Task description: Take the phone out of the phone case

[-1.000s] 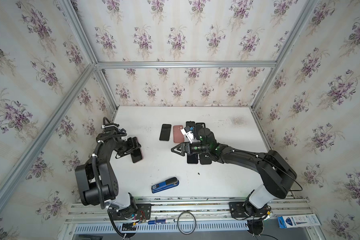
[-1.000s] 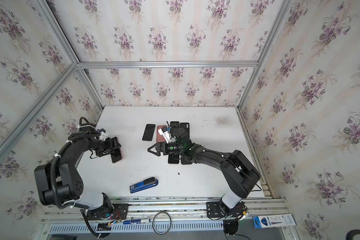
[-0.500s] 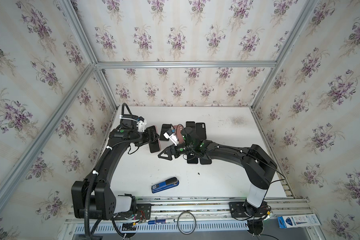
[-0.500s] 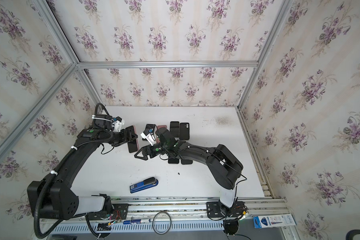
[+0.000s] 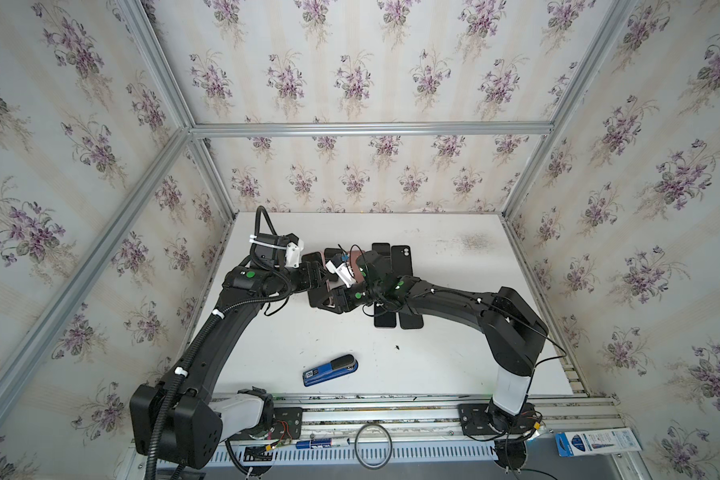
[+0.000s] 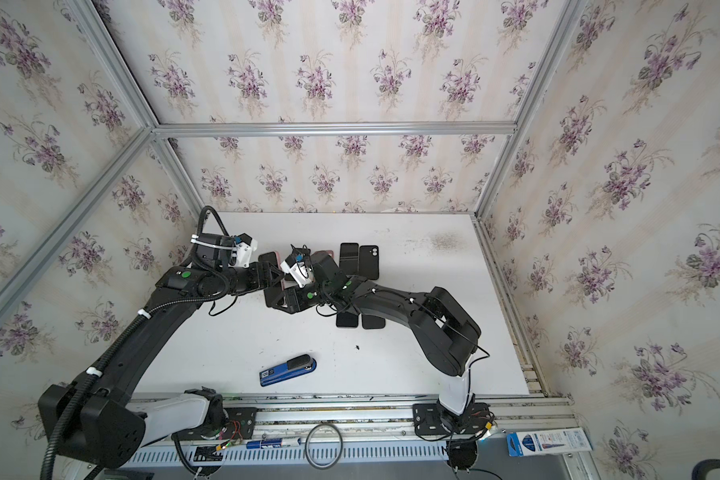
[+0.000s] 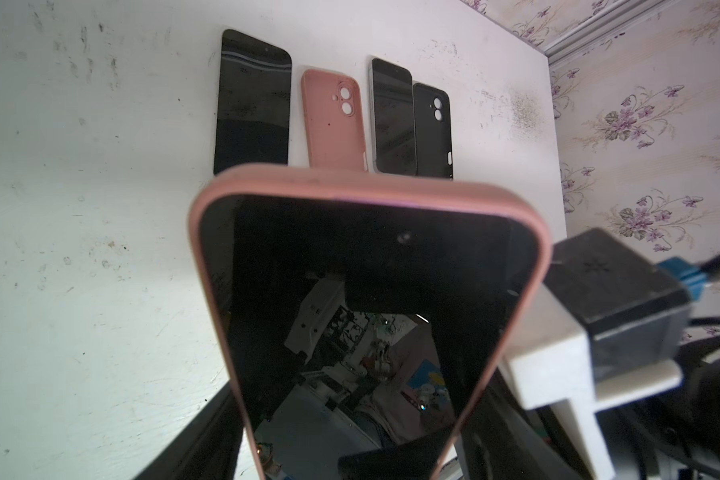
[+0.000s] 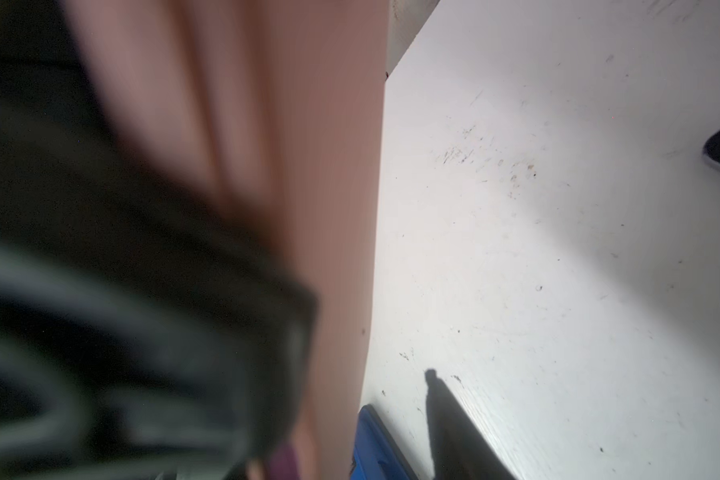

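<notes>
left wrist view: the black-screened phone (image 7: pixel 366 332), seated in its salmon-pink soft case (image 7: pixel 362 185), is pinched by the left gripper (image 5: pixel 316 277), carried in from the left to the middle. the right gripper (image 5: pixel 330 298) has met the case's back, narrowing; whether it grips, i cannot tell. peeling likely follows.

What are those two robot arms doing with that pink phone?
The left gripper holds up a phone that sits inside its pink case. The right gripper is right up against the case, but its camera view is too blurry to tell whether it has grabbed on. The phone is not out of the case yet. Other phones and an empty pink case lie on the table.
</notes>
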`<state>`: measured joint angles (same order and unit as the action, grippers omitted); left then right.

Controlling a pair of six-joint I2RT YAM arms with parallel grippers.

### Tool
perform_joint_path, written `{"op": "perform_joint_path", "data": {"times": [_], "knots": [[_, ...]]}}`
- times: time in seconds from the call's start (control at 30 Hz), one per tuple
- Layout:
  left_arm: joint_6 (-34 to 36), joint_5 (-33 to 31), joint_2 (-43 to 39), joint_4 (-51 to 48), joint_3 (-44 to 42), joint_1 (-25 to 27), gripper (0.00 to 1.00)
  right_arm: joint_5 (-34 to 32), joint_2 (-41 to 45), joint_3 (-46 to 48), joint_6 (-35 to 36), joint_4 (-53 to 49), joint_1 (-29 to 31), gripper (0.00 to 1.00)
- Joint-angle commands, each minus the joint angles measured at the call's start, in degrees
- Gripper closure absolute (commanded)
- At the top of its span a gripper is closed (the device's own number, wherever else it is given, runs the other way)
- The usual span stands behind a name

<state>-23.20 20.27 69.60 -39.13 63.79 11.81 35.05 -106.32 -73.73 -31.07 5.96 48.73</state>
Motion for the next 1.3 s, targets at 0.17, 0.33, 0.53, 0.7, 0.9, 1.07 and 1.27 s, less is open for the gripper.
{"op": "perform_joint_path", "data": {"times": [0.17, 0.33, 0.53, 0.7, 0.9, 1.07, 1.27], "knots": [[-1.98, -2.87, -3.88, 5.89, -2.04, 2.81, 0.48, -1.22, 1.77, -0.67, -0.05, 0.65, -0.26, 0.77], [-1.72, -1.68, -6.31, 8.12, -1.77, 4.22, 0.19, -0.42, 5.52, 2.71, -0.40, 1.60, -1.67, 1.00], [4.17, -1.76, -9.37, 8.07, 5.93, 3.91, 0.00, 2.20, 17.12, 11.99, 3.49, -0.41, -7.99, 1.00], [13.99, 6.33, -6.38, 8.12, 15.05, 4.88, 0.00, 5.75, 33.03, 20.10, 18.64, -9.32, -20.50, 1.00], [29.68, 17.85, 1.92, 8.02, 21.59, 11.07, 0.00, 11.90, 47.05, 26.42, 37.69, -11.65, -26.96, 1.00], [39.93, 30.91, 5.54, 8.02, 22.21, 13.86, 0.00, 19.84, 49.23, 29.53, 41.03, -5.70, -28.30, 1.00], [48.31, 35.86, 5.00, 6.09, 19.10, 15.69, 0.01, 26.70, 45.00, 29.26, 41.62, -3.46, -28.25, 1.00]]}}
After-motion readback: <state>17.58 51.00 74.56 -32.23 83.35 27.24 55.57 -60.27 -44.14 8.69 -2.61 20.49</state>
